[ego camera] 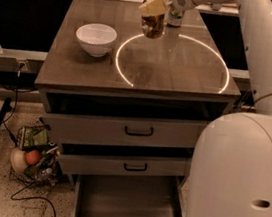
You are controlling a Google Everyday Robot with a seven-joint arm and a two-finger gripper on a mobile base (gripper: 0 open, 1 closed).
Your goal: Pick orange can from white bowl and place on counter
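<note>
My gripper (pixel 153 11) is shut on the orange can (pixel 152 26) and holds it upright in the air, a little above the back of the counter (pixel 181 71), over the far left arc of the glowing white ring (pixel 124 68). The white bowl (pixel 96 38) stands empty on the counter's left side, well to the left of the can and nearer the front. My white arm reaches in from the upper right.
A pale can (pixel 174 20) stands at the counter's back edge, mostly hidden behind my wrist. Grey drawers (pixel 138 130) sit below, the lowest one (pixel 127 205) pulled open. My white body (pixel 238 185) fills the right. Clutter and cables (pixel 31 154) lie on the floor at left.
</note>
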